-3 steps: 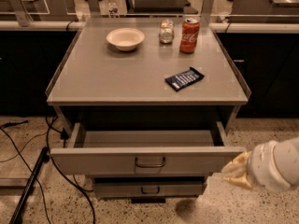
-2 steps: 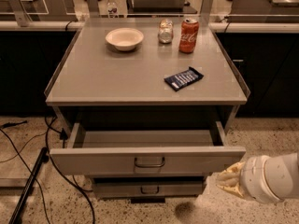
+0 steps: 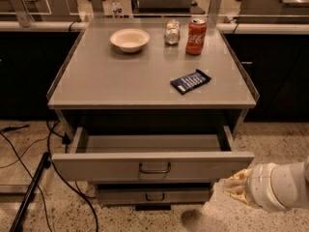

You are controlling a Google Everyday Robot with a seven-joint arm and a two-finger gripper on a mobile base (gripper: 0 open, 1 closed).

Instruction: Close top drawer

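The top drawer [image 3: 111, 166] is the wide gray metal one, pulled far out of the cabinet, and its inside looks empty. A small dark pull handle [image 3: 155, 168] sits at the centre of its front. My gripper [image 3: 233, 186] comes in from the lower right, on a white arm. It sits just below and in front of the drawer's right front corner, level with the drawer below.
On the cabinet top [image 3: 120, 81] are a white bowl [image 3: 129, 39], a glass jar [image 3: 172, 32], a red soda can [image 3: 196, 29] and a dark blue snack packet [image 3: 190, 81]. A shorter lower drawer [image 3: 153, 195] is slightly out. Black cables [image 3: 53, 163] and a pole lie on the floor at left.
My arm has moved down, away from the drawer's right front corner. The drawer has stayed pulled out.
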